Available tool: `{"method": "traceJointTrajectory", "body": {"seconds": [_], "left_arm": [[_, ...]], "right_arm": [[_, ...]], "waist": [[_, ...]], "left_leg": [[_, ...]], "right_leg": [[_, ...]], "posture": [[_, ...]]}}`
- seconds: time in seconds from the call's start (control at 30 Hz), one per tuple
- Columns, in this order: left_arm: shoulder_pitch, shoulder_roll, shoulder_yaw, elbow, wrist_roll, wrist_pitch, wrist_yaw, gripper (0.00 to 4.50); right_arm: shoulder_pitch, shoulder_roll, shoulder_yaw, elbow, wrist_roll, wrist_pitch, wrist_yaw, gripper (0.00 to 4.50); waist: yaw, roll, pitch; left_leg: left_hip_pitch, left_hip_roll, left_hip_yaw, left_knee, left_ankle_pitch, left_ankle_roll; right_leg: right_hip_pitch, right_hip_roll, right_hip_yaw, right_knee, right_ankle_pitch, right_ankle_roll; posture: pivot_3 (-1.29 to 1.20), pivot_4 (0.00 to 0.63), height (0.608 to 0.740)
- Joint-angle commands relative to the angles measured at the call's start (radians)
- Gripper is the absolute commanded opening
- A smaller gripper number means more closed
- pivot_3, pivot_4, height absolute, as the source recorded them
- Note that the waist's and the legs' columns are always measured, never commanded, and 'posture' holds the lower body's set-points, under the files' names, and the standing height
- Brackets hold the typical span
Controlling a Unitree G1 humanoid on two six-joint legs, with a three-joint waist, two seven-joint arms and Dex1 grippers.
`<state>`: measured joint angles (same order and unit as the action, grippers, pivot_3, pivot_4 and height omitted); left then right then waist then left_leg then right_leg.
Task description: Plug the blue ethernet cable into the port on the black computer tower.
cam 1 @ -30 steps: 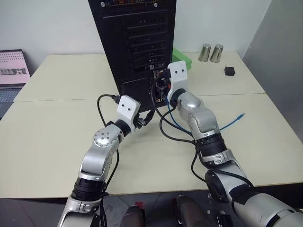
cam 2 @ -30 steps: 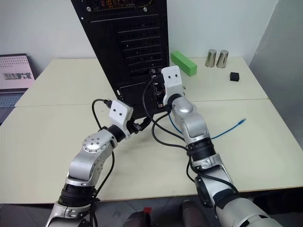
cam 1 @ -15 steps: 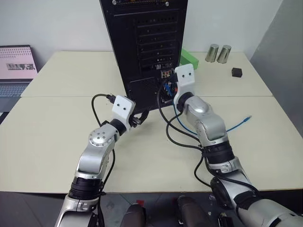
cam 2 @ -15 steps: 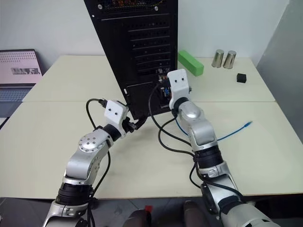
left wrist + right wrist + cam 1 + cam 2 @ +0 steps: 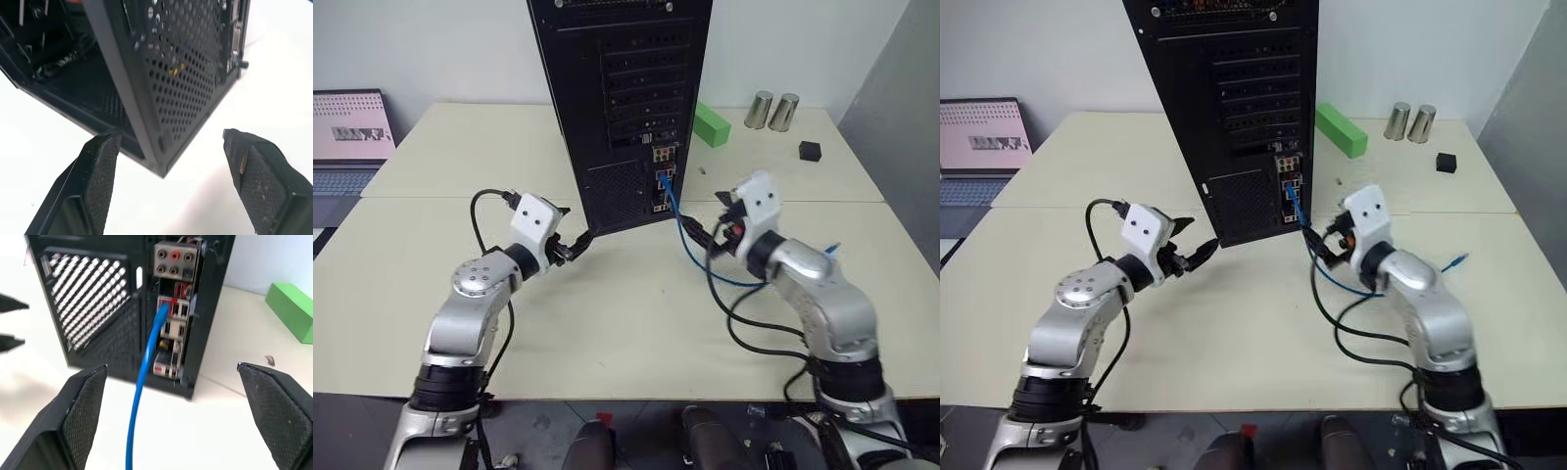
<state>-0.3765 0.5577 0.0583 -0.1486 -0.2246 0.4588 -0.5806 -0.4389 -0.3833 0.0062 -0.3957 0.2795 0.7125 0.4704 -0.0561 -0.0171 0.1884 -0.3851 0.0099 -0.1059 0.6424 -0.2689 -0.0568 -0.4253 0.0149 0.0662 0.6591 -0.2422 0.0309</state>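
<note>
Two grippers sit nearest over the table (image 5: pixel 401 294): the left gripper (image 5: pixel 576 243) is spread apart and empty, pointing at the lower corner of the one black computer tower (image 5: pixel 626 88), and the right gripper (image 5: pixel 181 416) gapes wide, holding nothing. Between them and the tower, the one blue ethernet cable (image 5: pixel 142 396) runs up to the port (image 5: pixel 164 308), its end plugged in. Farther back stand one green block (image 5: pixel 712 124), two metal cups (image 5: pixel 771 111), one small black cube (image 5: pixel 810 150) and one laptop (image 5: pixel 347 147).

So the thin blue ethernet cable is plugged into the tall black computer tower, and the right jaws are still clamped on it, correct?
Not quite. The thin blue ethernet cable is plugged into the tall black computer tower, but the right gripper has its jaws open and off the cable, as the right wrist view shows.
</note>
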Motion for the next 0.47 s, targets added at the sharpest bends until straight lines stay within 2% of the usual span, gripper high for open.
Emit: {"method": "traceJointTrajectory", "body": {"seconds": [0.03, 0.27, 0.47], "left_arm": [[-0.009, 0.043, 0.042, -0.051, -0.051, 0.007, -0.062, 3.55], [-0.004, 0.097, 0.082, -0.071, -0.12, 0.02, -0.137, 3.55], [0.012, 0.119, 0.109, -0.094, -0.145, 0.01, -0.167, 3.55]], "right_arm": [[0.038, -0.085, -0.08, -0.095, 0.098, -0.043, 0.129, 4.48], [0.078, -0.198, -0.15, -0.106, 0.187, -0.059, 0.235, 4.48], [0.075, -0.228, -0.15, -0.075, 0.195, -0.092, 0.259, 4.48]], "waist": [[0.0, 0.0, 0.0], [-0.001, 0.0, 0.0], [0.0, -0.001, 0.001]], "left_leg": [[0.0, 0.0, 0.0, 0.0, 0.0, 0.0], [0.001, 0.001, 0.001, 0.001, 0.0, 0.0], [0.001, 0.0, 0.001, 0.001, 0.0, 0.0]], "right_leg": [[0.0, 0.0, 0.0, 0.0, 0.0, 0.0], [0.001, 0.001, 0.001, 0.0, 0.0, 0.0], [0.001, 0.001, 0.001, 0.0, 0.0, 0.0]], "posture": [[0.0, 0.15, 0.74], [0.0, 0.15, 0.74], [0.0, 0.15, 0.74]]}}
